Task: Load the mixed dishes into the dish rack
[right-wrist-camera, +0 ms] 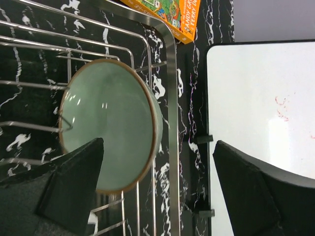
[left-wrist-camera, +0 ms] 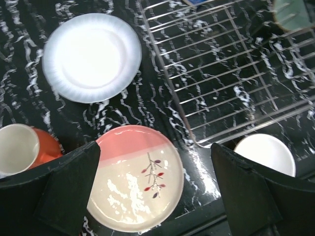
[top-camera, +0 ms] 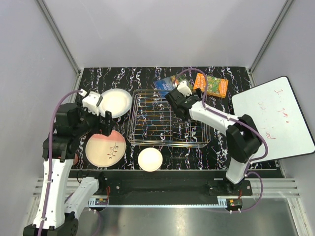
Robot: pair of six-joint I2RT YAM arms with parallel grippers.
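Observation:
The silver wire dish rack (top-camera: 167, 123) stands mid-table. A pale green bowl (right-wrist-camera: 108, 125) rests tilted inside it by a corner rail; my right gripper (right-wrist-camera: 157, 191) hangs open just above it, over the rack's far right part (top-camera: 178, 104). My left gripper (left-wrist-camera: 155, 191) is open and empty above the pink-and-cream plate with a leaf sprig (left-wrist-camera: 135, 179). The white plate (left-wrist-camera: 91, 56) lies left of the rack. The orange-outside cream cup (left-wrist-camera: 19, 147) sits at the plate's left, hidden under the arm in the top view. A small round white dish (top-camera: 150, 159) stands in front of the rack.
A blue packet (top-camera: 165, 84) and an orange printed packet (top-camera: 211, 84) lie behind the rack. A white board with red writing (top-camera: 273, 118) lies at the right, close to the rack's rail (right-wrist-camera: 171, 123). Grey walls enclose the table.

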